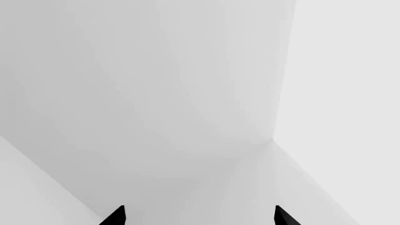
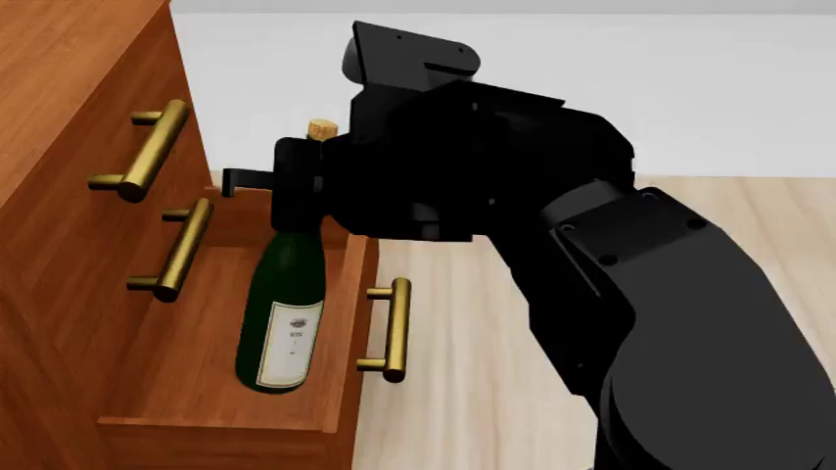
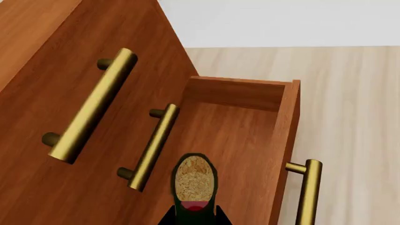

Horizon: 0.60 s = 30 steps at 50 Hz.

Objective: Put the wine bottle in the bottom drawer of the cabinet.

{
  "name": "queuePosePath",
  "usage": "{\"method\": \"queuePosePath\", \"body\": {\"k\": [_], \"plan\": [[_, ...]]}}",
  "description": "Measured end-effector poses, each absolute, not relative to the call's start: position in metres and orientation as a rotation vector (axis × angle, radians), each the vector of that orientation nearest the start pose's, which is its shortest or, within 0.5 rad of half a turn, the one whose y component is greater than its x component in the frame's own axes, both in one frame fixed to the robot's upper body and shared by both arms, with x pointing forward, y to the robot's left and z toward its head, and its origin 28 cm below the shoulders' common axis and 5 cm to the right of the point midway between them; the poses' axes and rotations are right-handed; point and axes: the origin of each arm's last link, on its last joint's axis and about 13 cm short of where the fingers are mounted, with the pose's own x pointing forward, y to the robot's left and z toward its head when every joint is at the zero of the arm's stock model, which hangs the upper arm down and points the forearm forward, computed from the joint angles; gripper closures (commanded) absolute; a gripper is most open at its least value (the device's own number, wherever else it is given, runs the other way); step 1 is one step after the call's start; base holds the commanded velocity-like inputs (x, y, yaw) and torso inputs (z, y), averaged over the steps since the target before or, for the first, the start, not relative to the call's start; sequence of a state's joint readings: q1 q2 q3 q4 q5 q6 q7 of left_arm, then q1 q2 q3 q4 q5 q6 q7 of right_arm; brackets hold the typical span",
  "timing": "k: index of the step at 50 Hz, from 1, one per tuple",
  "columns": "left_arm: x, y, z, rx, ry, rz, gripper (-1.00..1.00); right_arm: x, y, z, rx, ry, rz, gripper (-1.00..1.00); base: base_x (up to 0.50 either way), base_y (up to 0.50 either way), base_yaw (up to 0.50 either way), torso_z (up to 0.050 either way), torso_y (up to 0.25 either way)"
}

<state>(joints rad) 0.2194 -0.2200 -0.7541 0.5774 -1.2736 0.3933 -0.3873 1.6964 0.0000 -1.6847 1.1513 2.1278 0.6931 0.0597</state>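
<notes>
Wine bottle [image 2: 284, 313]: held tilted above the floor of the open bottom drawer [image 2: 196, 372], neck clamped in my right gripper [image 2: 303, 186]; lowering it, letting go and shutting the drawer remained, I judged.
Cabinet [image 2: 66, 147]: reddish-brown grained wood, flat fronts.
Handles [image 2: 144, 152]: brass round bars.
Bottle: dark green glass, white label, tan cork.
Left gripper [image 1: 198, 216]: fingertips apart, holding nothing.

A pale wood-plank floor [image 2: 457, 411] spreads out to the right in the head view, its boards running lengthwise. Behind it stands a plain white wall [image 2: 679, 88], bare and evenly lit. In the left wrist view, only blank white wall surfaces meet at a corner [image 1: 272, 140].
</notes>
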Motion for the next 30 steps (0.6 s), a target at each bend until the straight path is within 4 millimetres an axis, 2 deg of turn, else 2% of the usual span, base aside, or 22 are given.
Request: {"method": "queuePosePath", "body": {"k": [30], "plan": [[0.110, 0.360, 0.160, -0.900, -0.957, 0.717, -1.00, 0.395, -0.015, 0.251, 0.174, 0.694, 0.509, 1.00, 0.00, 0.00, 0.00, 0.000, 0.001]]}}
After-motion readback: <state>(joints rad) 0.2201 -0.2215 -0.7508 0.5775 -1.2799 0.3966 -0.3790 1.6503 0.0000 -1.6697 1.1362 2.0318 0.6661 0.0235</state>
